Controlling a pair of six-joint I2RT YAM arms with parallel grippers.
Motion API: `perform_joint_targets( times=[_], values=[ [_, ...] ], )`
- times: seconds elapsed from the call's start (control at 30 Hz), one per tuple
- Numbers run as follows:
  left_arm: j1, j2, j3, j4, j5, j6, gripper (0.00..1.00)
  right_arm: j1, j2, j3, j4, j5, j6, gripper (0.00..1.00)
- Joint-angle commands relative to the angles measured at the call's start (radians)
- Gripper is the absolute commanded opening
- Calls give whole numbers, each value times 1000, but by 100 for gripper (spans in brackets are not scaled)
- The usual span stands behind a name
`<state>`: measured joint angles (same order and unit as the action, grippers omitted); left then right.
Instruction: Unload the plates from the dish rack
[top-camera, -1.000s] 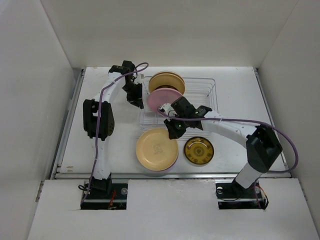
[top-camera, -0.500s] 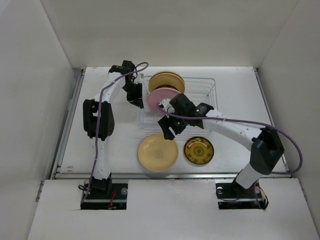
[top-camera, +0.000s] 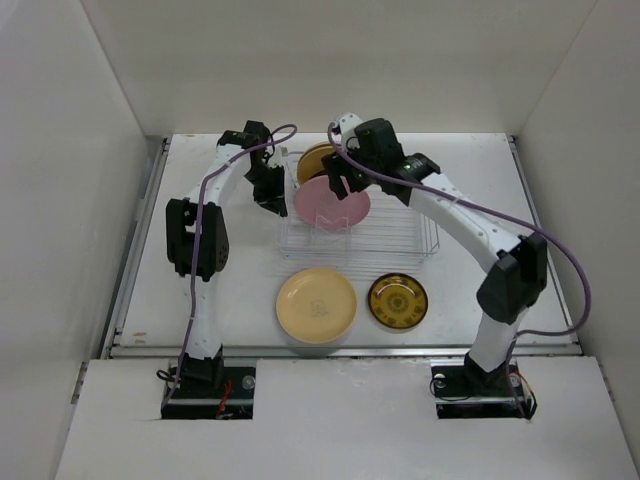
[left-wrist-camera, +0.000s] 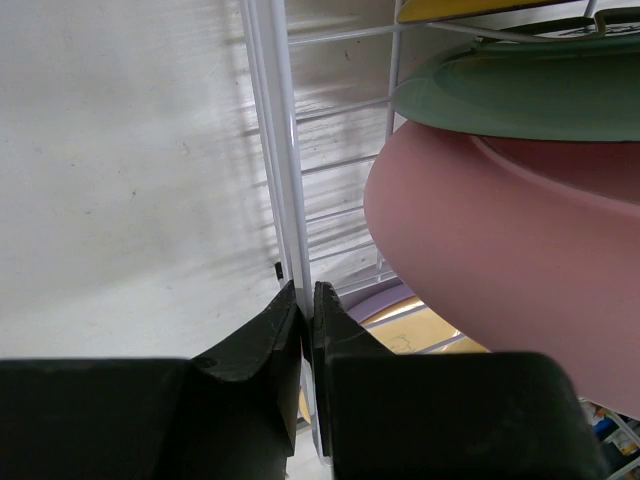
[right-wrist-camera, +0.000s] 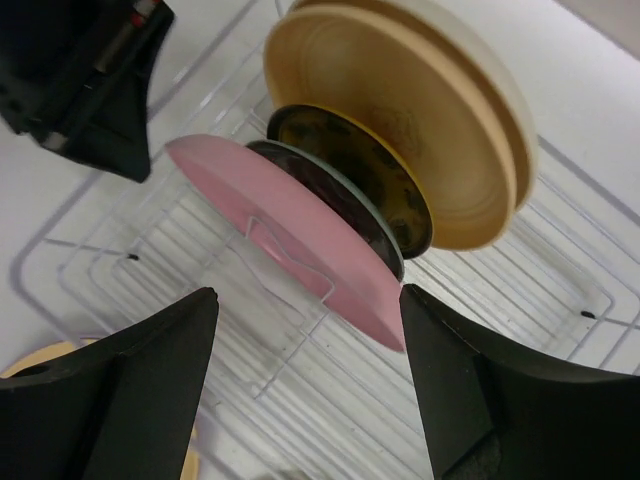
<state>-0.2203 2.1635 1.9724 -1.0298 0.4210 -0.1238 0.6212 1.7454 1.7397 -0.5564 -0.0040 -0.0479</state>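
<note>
The dish rack holds upright plates: a pink plate in front and a tan plate behind. The right wrist view shows the pink plate, then a dark green-rimmed plate, a tan plate and a cream plate. My right gripper hovers open over the pink plate with nothing between its fingers. My left gripper is shut on the rack's left rim wire. A cream-yellow plate lies on the table in front of the rack.
A small dark-yellow patterned plate lies flat to the right of the cream-yellow one. A lavender rim shows under the cream-yellow plate. White walls enclose the table on three sides. The left arm stands along the rack's left.
My right gripper opened and let the cream-yellow plate down onto the table in front of the rack. It then swung back and up over the pink plate. The left arm stayed put.
</note>
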Motion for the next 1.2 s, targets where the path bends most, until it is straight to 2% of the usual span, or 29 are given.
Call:
perform_joint_targets(
  times=[0.0, 0.13, 0.23, 0.27, 0.3, 0.37, 0.4, 0.47, 0.53, 0.77, 1.0, 1.13, 1.17],
  values=[
    [16, -2, 2, 30, -51, 26, 0, 9, 81, 66, -27, 45, -60, 79],
    [16, 7, 11, 30, -51, 36, 0, -12, 172, 90, 12, 93, -60, 79],
    [16, 18, 11, 30, -51, 36, 0, -23, 194, 90, 41, 116, -60, 73],
    [16, 18, 11, 30, -51, 36, 0, -23, 206, 90, 41, 116, -60, 67],
    [16, 18, 11, 30, -51, 36, 0, -23, 206, 90, 50, 104, -60, 52],
    [16, 27, 11, 30, -51, 36, 0, -23, 162, 54, 82, 104, -60, 38],
    [16, 27, 11, 30, -39, 36, 0, -23, 140, 34, 101, 114, -60, 22],
    [16, 27, 11, 30, -27, 36, 0, -23, 97, -20, 148, 154, -60, 9],
    [16, 27, 11, 30, -18, 27, 0, -23, 31, -49, 170, 176, -96, 0],
    [16, 27, 11, 30, -18, 4, 0, -14, -121, -137, 251, 254, -125, 0],
    [42, -10, -55, 128, 25, -157, 0, -5, -187, -181, 297, 338, -97, 0],
    [74, -10, -46, 166, 35, -233, 0, -5, -198, -111, 140, 111, -35, 0],
    [75, -10, -37, 180, 35, -246, 0, -5, -198, -100, 50, -69, -35, 0]
  ],
)
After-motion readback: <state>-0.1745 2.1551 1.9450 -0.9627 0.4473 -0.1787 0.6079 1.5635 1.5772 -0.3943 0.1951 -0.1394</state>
